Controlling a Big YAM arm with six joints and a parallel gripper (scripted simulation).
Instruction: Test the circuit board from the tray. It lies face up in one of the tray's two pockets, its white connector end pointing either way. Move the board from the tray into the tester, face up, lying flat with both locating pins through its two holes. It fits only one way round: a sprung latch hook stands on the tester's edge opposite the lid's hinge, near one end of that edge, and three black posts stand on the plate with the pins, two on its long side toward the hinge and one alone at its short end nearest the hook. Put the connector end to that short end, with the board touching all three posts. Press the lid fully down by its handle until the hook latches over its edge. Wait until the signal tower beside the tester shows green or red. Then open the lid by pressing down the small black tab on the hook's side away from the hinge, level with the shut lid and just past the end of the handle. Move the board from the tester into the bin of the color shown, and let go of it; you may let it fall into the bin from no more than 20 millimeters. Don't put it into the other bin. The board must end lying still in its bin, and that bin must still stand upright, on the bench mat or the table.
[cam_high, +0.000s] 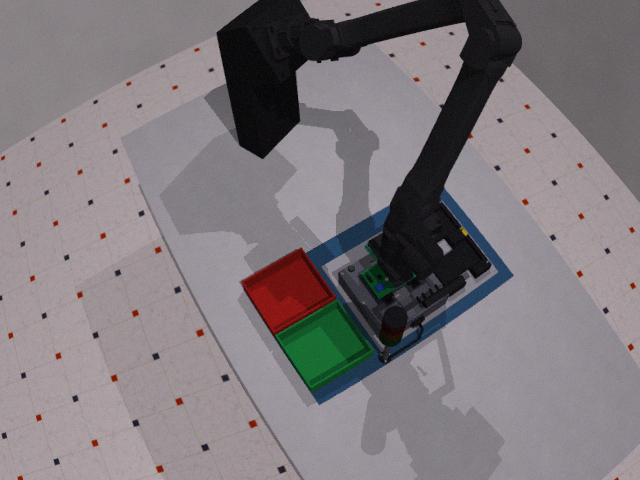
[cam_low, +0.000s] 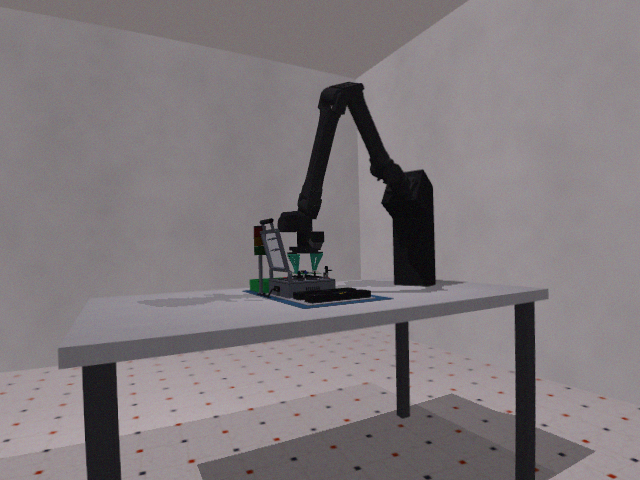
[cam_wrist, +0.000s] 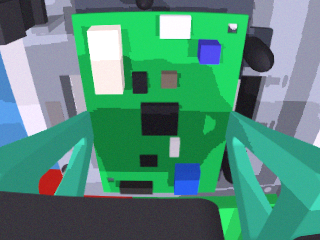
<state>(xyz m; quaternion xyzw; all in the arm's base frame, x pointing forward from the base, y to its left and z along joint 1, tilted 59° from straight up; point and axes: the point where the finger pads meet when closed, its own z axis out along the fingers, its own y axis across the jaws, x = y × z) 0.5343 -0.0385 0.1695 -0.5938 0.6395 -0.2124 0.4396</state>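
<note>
My gripper (cam_wrist: 159, 121) (cam_high: 393, 274) (cam_low: 304, 269) is shut on the green circuit board (cam_wrist: 120, 114) (cam_high: 373, 281), with its teal fingers on the board's two long edges. The board is face up, and its white connector end points away from the wrist. It is low over the grey tester (cam_high: 356, 304) (cam_low: 289, 285); I cannot tell whether it rests on the plate. The tester's lid (cam_low: 276, 253) stands open and upright.
The signal tower (cam_high: 393, 325) (cam_low: 256, 240) stands at the tester's near corner and looks unlit. The red bin (cam_high: 286, 289) and the green bin (cam_high: 323, 351) sit side by side left of the tester. The black tray (cam_high: 460, 248) (cam_low: 330, 295) lies behind it on the blue mat (cam_high: 336, 240).
</note>
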